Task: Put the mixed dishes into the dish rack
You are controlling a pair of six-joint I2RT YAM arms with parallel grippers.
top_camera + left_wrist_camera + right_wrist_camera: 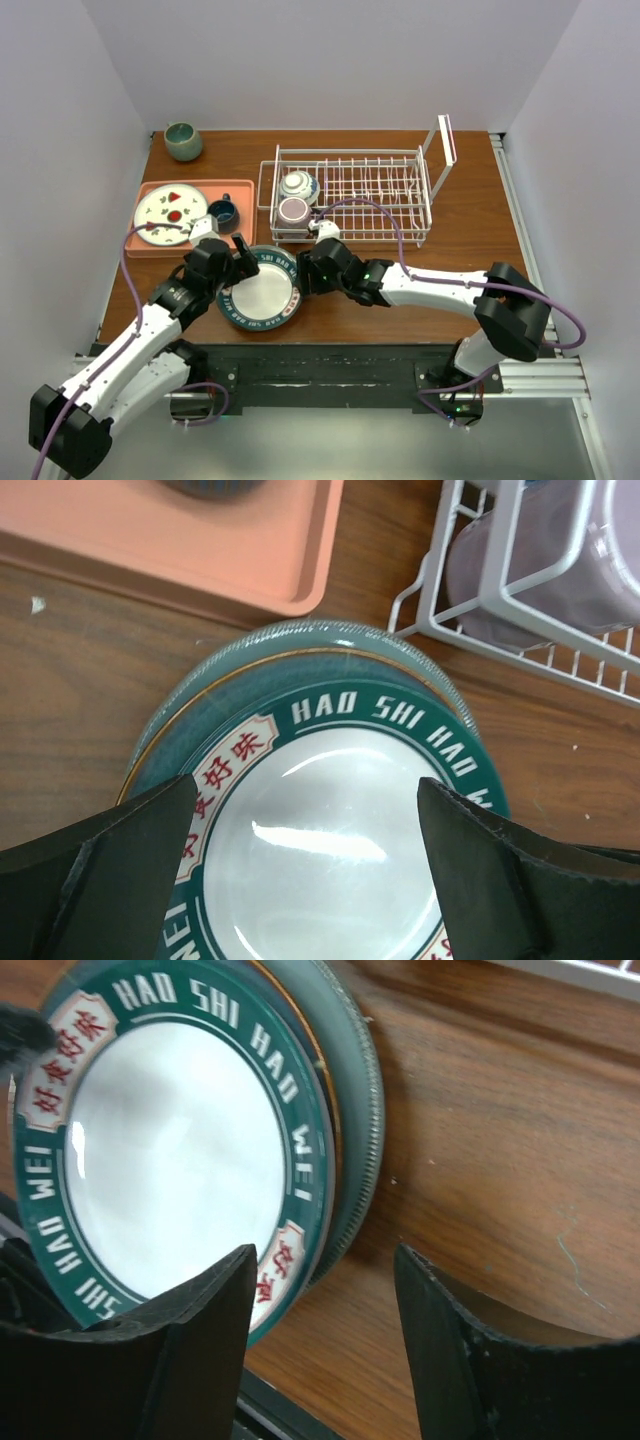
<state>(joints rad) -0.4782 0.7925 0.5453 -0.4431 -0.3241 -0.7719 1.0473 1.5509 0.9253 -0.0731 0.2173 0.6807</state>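
As I straddle the lettered plate (262, 293):
left gripper (305, 810): wide open
right gripper (325, 1260): jaws apart, right rim
far side: dish rack (350, 151), tray (250, 540)

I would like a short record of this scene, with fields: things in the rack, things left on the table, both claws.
in dish rack: patterned bowl, pinkish mug
on table: lettered plate stacked on teal plate
left claw: open, above lettered plate
right claw: open, at lettered plate's right edge
tray: left of dish rack
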